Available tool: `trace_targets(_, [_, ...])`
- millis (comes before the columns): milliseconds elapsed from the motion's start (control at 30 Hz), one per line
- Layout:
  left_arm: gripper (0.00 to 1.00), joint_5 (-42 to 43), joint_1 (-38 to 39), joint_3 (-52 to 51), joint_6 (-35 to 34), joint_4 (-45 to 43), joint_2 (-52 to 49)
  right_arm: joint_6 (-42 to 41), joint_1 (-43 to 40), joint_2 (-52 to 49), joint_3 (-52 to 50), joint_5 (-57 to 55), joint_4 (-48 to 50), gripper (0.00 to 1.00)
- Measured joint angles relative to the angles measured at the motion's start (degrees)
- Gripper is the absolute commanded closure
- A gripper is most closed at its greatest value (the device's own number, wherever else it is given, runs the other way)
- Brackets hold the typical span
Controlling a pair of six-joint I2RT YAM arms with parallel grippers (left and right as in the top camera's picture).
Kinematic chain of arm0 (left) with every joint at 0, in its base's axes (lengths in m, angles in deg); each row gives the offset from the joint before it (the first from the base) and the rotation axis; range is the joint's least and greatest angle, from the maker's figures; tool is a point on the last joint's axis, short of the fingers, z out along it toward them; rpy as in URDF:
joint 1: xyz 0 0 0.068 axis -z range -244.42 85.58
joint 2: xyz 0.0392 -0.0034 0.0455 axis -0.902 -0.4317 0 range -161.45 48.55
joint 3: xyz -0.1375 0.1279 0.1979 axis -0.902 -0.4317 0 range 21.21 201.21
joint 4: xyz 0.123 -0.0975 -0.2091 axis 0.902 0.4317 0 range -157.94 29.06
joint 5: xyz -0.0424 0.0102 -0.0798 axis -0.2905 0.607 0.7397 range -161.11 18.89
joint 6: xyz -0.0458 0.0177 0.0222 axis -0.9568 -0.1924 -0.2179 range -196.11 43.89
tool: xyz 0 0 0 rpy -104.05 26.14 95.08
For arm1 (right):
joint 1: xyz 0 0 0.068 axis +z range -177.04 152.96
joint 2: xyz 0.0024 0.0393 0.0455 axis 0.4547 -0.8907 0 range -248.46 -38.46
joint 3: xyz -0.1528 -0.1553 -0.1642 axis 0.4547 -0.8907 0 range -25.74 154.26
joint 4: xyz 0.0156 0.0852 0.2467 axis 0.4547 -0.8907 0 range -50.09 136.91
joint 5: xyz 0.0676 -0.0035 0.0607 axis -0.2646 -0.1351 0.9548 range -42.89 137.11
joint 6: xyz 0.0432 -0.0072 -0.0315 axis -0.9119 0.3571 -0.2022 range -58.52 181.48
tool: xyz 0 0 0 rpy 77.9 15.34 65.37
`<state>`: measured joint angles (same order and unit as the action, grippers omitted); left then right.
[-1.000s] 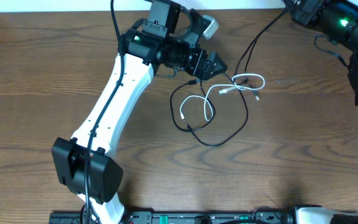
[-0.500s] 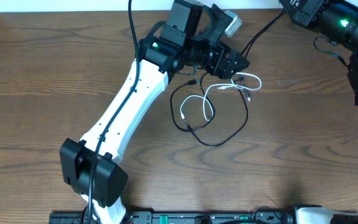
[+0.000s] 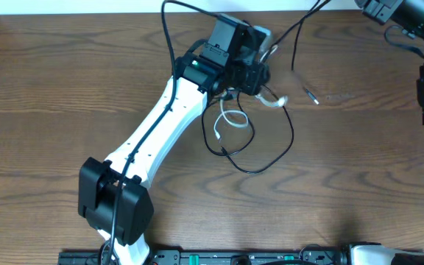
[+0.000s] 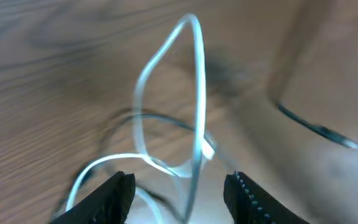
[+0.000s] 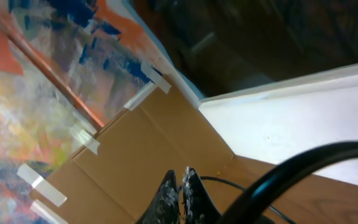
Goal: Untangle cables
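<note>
The white cable (image 4: 196,93) stands in a raised loop directly ahead of the left hand (image 4: 182,196) and runs down between its fingers. The fingers are half open. The black cable (image 3: 271,156) lies looped on the bench (image 3: 50,88), on the near side of the left hand. The right hand (image 5: 180,190) is clenched, fingertips together; any grasped item cannot be determined. The right wrist view shows taped cardboard (image 5: 135,149) and a painted sheet (image 5: 30,81).

Overhead bright and sharp — left wrist view blurs the white cable (image 4: 198,93).
</note>
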<state>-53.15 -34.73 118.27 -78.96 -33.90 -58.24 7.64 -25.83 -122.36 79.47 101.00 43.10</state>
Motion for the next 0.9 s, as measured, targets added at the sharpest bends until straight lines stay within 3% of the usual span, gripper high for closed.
trace_targets(333, [0.48, -10.08, -3.48, -2.86, -3.26, 1.92, -0.04, -0.74, -6.43, 0.02, 0.04, -2.14, -4.39, 0.99])
trace_targets(633, [0.48, -12.44, -4.90, -2.93, -4.66, 5.75, -0.07, 13.60, -8.28, -0.11, 0.15, -21.86, -24.39, 0.99])
trace_targets(900, [0.47, -14.21, -4.90, -2.93, -4.66, 6.75, 0.07, 22.12, -18.45, -3.43, 0.26, -32.28, -24.24, 0.99])
